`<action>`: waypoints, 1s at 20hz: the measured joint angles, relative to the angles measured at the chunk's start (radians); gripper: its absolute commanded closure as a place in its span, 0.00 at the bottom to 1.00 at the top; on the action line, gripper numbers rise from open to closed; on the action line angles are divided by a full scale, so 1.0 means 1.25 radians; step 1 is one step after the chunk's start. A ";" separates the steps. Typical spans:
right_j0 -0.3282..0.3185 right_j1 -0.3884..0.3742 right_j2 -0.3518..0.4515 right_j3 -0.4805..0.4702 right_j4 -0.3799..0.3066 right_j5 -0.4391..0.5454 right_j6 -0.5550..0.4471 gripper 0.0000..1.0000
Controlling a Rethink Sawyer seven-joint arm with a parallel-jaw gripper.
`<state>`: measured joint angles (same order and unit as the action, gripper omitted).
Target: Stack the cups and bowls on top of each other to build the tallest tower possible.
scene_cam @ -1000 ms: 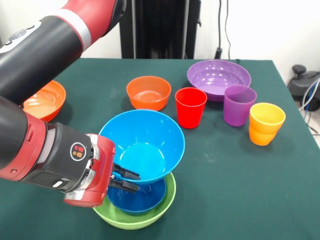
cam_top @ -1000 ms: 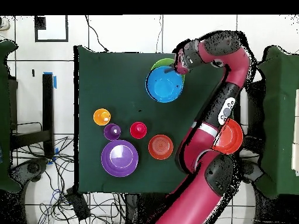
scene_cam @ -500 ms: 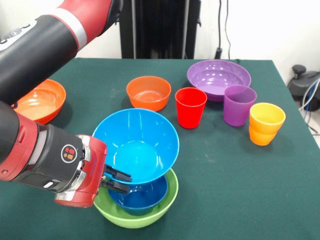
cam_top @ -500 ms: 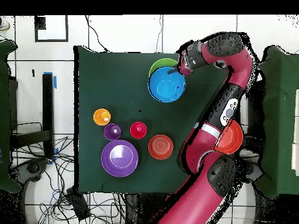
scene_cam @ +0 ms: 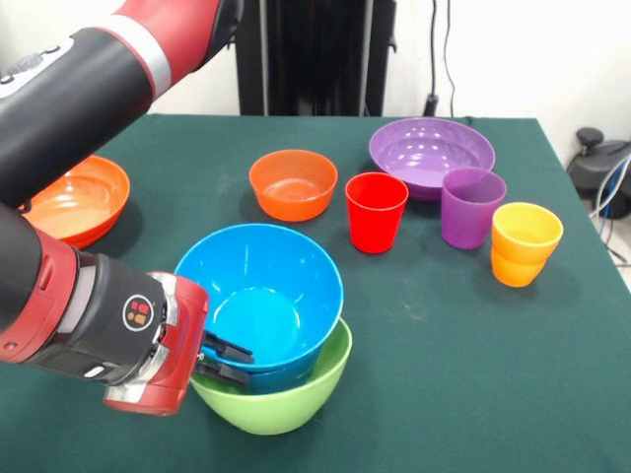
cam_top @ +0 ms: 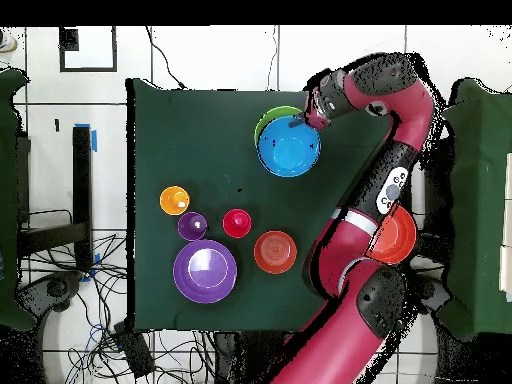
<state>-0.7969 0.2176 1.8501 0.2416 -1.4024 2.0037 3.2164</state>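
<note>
- The pincer is clamped on the near rim of the light blue bowl, one finger inside the wall and one outside, so the bowl hangs from a single edge and can swing or tip if the arm jerks
- The light blue bowl is held over the lime green bowl at the front of the tabletop, but tilted and shifted toward the arm's side; let go like this, it may settle crooked and leave a slanted base for everything above
- A dark blue bowl is probably nested beneath it, though only a thin dark band shows below the light blue wall; if the two are not centred, the upper one could rock
- The outer finger lies between the blue wall and the green rim; pulling out sideways could drag the green bowl across the cloth or lever the blue one up
- In the overhead view the pile lies near the tabletop's edge, so a hard shove might send it off
- The red cup, purple cup, orange cup, small orange bowl, purple bowl and orange-red bowl stand well apart, safe from this move
</note>
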 measured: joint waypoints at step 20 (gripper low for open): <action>-0.003 0.001 0.242 -0.046 -0.212 0.000 0.000 1.00</action>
<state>-0.8002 0.2184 2.1530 0.1837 -1.6678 2.0032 3.2164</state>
